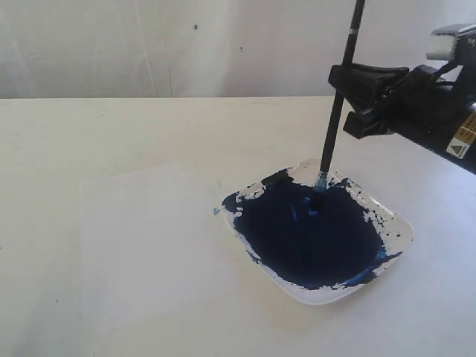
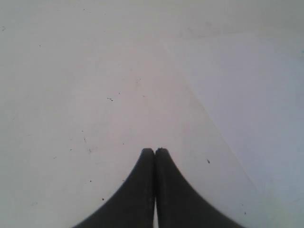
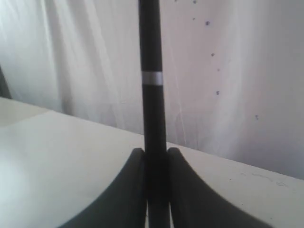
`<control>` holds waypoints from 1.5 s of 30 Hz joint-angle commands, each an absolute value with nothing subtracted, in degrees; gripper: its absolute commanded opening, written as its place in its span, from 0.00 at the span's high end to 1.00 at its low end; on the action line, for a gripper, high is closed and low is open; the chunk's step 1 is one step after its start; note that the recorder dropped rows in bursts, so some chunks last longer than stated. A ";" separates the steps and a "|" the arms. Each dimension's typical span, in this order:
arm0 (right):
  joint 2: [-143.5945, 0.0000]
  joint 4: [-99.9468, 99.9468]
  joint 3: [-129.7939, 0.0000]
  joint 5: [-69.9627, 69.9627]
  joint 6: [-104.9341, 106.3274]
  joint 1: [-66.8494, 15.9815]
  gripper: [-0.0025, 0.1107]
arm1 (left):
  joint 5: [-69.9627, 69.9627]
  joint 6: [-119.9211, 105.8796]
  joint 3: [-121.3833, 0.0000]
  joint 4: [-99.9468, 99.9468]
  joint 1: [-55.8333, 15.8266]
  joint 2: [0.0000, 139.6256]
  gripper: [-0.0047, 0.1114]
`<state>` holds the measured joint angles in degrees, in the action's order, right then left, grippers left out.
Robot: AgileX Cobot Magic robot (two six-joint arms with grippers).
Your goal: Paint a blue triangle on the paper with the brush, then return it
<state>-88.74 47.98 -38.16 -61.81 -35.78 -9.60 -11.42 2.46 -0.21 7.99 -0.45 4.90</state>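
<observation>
Brush-loading stage; no painting yet.
The right pincer [image 1: 341, 95] is gripping the brush [image 1: 332, 137] near upright, its tip dipping into the blue pool in the paint dish [image 1: 321, 297]; the paper [image 1: 149, 238] is lying blank on the tabletop [image 1: 89, 134] beside the dish; the left pincer [image 2: 155, 153] is hanging closed, empty; triangle and return are remaining.

One label [image 1: 459, 143] is seen, stuck on the black housing of the right arm [image 1: 428, 104], above and to the right of the paint dish [image 1: 398, 227]. A black warning triangle on a white field is shown on it, with a yellow strip beside it. Any lettering on it is too small to be read. Only a plain pale band is carried on the brush [image 3: 153, 118] above the dish.
</observation>
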 commanded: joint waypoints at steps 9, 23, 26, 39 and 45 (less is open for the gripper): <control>-88.66 50.98 -37.98 -63.29 -34.61 -9.10 0.95 | -11.60 2.57 0.00 8.35 -0.69 5.07 0.96; -88.66 51.22 -37.98 -69.96 -34.74 -9.10 0.95 | -11.32 2.57 0.00 8.42 -0.69 5.07 0.96; -88.66 51.22 -37.98 -69.96 -34.74 -9.10 0.95 | -10.32 2.57 0.00 8.21 -0.69 5.07 0.96; -88.66 51.44 -37.98 -69.96 -34.74 -9.10 0.95 | 29.36 1.33 0.00 7.80 -0.69 5.07 0.96; -88.66 51.35 -37.98 -69.96 -34.74 -9.10 0.95 | 40.90 3.99 0.00 9.23 -0.69 5.07 0.96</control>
<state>-88.74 51.52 -38.16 -69.01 -35.16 -9.60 35.27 1.65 -0.09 7.91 -0.45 4.90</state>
